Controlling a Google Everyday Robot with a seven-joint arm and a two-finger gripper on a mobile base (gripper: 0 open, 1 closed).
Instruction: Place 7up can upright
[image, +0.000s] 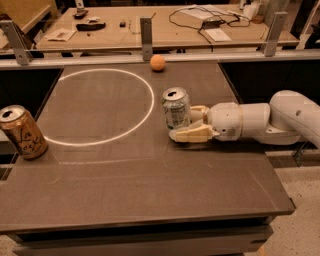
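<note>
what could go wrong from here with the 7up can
The gripper lies low on the table, right against the upright 7up can. Any sideways motion when the arm pulls away could drag or tip the can. A tipped can might then roll across the flat table, perhaps off an edge.

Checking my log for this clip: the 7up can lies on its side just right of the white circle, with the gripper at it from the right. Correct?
No. The camera view shows the 7up can standing upright, opening on top. The rest holds: it is just right of the white circle, with the gripper at it from the right.
</note>
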